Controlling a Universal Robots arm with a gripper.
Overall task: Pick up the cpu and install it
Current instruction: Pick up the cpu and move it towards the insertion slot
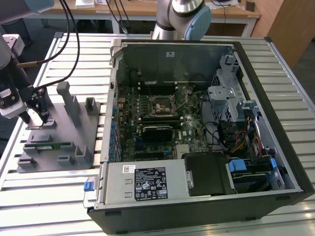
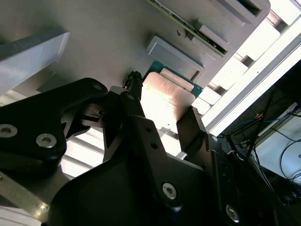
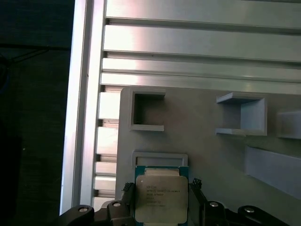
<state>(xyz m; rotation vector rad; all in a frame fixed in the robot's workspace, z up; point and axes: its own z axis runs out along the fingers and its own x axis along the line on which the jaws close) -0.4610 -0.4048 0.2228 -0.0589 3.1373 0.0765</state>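
Robotics lab, slotted aluminium bench (image 1: 44, 201), open computer case (image 1: 172, 59), cabled desks (image 1: 231, 12) behind

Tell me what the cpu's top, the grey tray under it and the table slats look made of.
The cpu top: pale metal, satin sheen, catching light. The tray: matte grey plastic, probably; even colour, no glare. The table slats: likely aluminium, silvery with bright streaks.

the gripper (image 2: 161, 106) hides part of the cpu (image 2: 167, 94) in the second wrist view.
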